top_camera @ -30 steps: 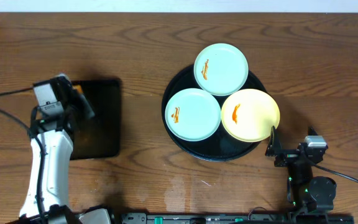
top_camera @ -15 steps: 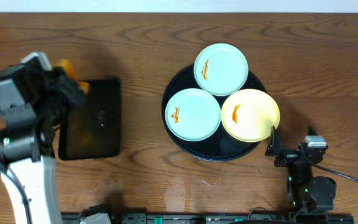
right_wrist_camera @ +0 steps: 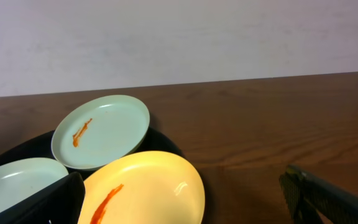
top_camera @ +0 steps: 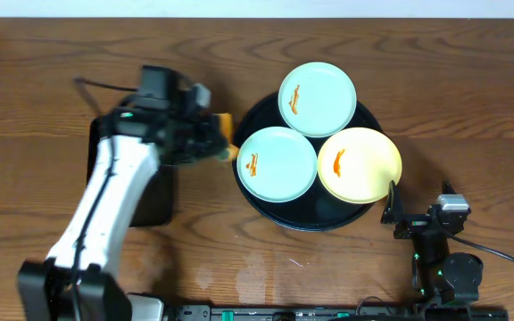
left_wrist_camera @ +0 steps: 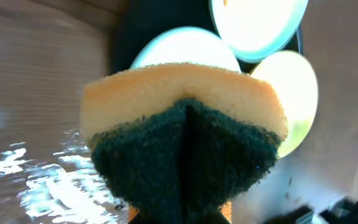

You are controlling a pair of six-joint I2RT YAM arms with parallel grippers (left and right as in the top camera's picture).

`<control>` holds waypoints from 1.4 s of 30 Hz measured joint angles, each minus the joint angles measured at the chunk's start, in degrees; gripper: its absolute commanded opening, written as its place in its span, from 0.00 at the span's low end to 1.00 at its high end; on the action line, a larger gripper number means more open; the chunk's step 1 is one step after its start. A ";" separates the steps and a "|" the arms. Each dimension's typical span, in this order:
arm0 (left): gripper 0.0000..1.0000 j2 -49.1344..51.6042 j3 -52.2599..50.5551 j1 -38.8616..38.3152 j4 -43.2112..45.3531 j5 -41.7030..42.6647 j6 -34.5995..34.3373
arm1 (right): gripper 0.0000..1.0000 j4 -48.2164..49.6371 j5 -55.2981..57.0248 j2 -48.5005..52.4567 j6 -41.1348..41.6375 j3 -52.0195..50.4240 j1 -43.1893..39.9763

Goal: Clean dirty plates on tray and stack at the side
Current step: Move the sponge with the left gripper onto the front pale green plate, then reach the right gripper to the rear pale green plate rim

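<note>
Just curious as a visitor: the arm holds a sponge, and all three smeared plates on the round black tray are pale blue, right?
Not quite. The overhead view shows two pale blue plates and one pale yellow plate. The rest holds: the left gripper grips the sponge, and all three lie smeared on the tray.

Left gripper (top_camera: 216, 141) jaws hidden behind the sponge (left_wrist_camera: 185, 99).

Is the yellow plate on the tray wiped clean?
No, the yellow plate carries an orange smear on its left half in the overhead view.
</note>
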 measured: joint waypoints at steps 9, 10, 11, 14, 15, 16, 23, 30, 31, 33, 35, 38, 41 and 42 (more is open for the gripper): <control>0.07 13.11 0.00 -12.79 8.35 -2.82 -3.32 | 0.99 0.00 0.00 0.00 0.00 0.00 0.00; 0.08 14.12 0.00 -13.99 9.49 -2.95 -3.69 | 0.99 0.00 0.00 0.00 0.00 0.00 -0.02; 0.07 14.99 0.00 -15.15 10.43 -3.04 -3.98 | 0.99 -0.02 0.00 0.00 0.00 0.00 -0.02; 0.25 16.68 0.00 -16.90 12.02 -3.52 -5.46 | 0.99 0.00 0.00 0.00 0.00 0.00 -0.02; 0.34 17.00 0.00 -17.03 12.22 -3.72 -5.88 | 0.99 0.00 0.00 0.00 0.00 0.00 -0.02; 0.34 17.20 0.00 -17.03 12.31 -3.89 -6.29 | 0.99 0.00 0.00 0.00 0.00 0.00 0.00; 0.66 17.31 0.00 -16.76 12.92 -4.74 -7.39 | 0.99 -0.02 0.00 0.00 0.00 0.00 -0.02; 0.72 14.80 0.00 -16.15 12.22 -4.74 -7.82 | 0.99 0.00 0.00 0.00 0.00 0.00 0.00; 0.74 13.35 0.00 -15.80 11.78 -4.74 -7.82 | 0.99 0.00 0.02 0.02 0.00 0.00 -0.02; 0.77 8.59 0.04 -14.34 10.25 -5.01 -7.80 | 0.99 0.00 0.02 0.00 0.00 0.00 -0.02; 0.77 3.10 0.28 -12.17 7.93 -6.29 -7.87 | 0.99 0.02 0.02 0.00 0.00 0.00 0.00; 0.77 -5.84 1.22 -7.26 2.21 -9.90 -7.85 | 0.99 0.00 0.00 0.00 0.00 0.00 -0.02; 0.78 -13.97 1.55 -1.79 -4.11 -13.88 -7.89 | 0.99 0.44 0.02 0.02 0.00 0.00 -0.02; 0.78 -15.85 1.57 -0.52 -5.77 -14.84 -7.87 | 0.99 0.98 0.02 0.02 0.00 0.00 -0.02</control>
